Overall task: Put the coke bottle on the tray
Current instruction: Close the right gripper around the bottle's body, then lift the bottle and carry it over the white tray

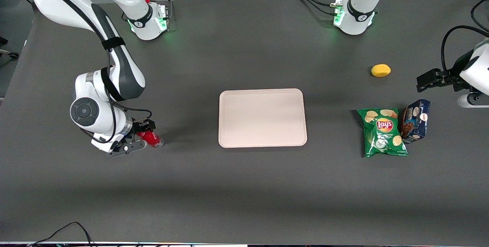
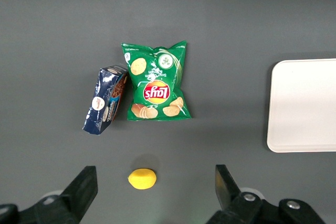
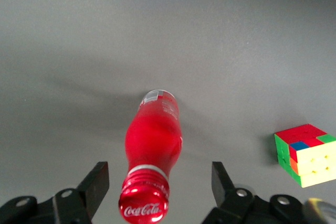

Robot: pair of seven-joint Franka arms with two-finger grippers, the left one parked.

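Right wrist view: showing the coke bottle [image 3: 152,148] between the two fingers [image 3: 97,182] of the gripper [image 3: 157,184]; cap facing the camera, clear base pointing away toward the dark table [image 3: 168,24]
Jaws: standing open, a gap showing on each side of the bottle neck; not yet gripping anything
Bottle position: sitting toward the working arm's end of the table [image 1: 244,201]; appearing in the front view as a red body [image 1: 151,138] partly covered by the gripper [image 1: 139,138]; whether standing or tilted, not certain from these views
Tray: lying at mid-table [image 1: 263,118], well apart from the bottle, nothing on it; edge also showing in the left wrist view [image 2: 304,106]
Neighbour: colourful cube [image 3: 307,153] resting near the bottle, apart from it
Other stock: green chips bag [image 1: 382,131], blue cookie box [image 1: 415,120] and yellow lemon-like fruit [image 1: 381,70] lying toward the parked arm's end
Risk, closing: pinching the narrow neck or round cap likely letting the smooth bottle slip or pivot out
Risk, off-centre closing: one finger touching first, probably pushing the bottle over or rolling it toward the cube
Risk, carrying: a high hold probably letting the body swing, landing askew on the tray rim
Risk, release: a slim bottle possibly toppling and rolling off the low rim
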